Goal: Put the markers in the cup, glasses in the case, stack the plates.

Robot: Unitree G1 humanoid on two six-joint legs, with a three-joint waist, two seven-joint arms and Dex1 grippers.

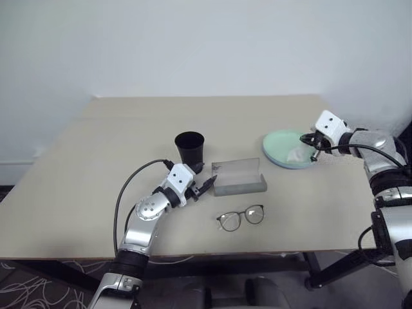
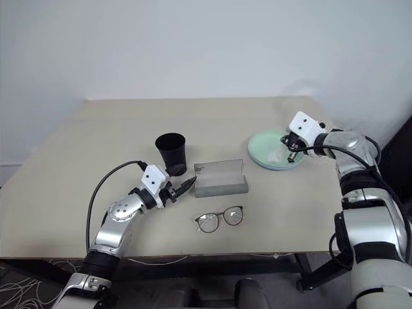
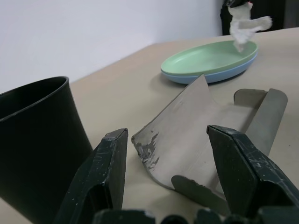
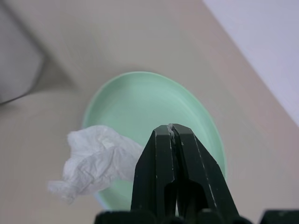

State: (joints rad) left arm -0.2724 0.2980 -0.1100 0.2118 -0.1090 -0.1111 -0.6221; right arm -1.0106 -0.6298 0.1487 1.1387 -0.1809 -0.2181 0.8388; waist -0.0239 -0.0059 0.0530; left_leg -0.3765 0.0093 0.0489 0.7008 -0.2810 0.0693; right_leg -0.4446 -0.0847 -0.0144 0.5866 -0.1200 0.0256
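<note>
The mint green plate [image 3: 210, 56] lies on top of the light blue plate [image 3: 219, 74] at the table's right. My right gripper [image 4: 170, 128] is over them, shut on a crumpled white tissue [image 4: 93, 163] that hangs just above the green plate. The grey case [image 1: 239, 177] lies open mid-table, with the black cup [image 1: 189, 147] upright to its left. The glasses [image 1: 241, 217] rest folded in front of the case. My left gripper [image 1: 209, 185] is open and level, pointing at the case's left end, beside the cup. The markers are out of view.
The beige table [image 1: 77, 180] stands against a white wall. A black cable [image 1: 129, 183] loops over the table beside my left arm. The table's right edge runs just past the plates.
</note>
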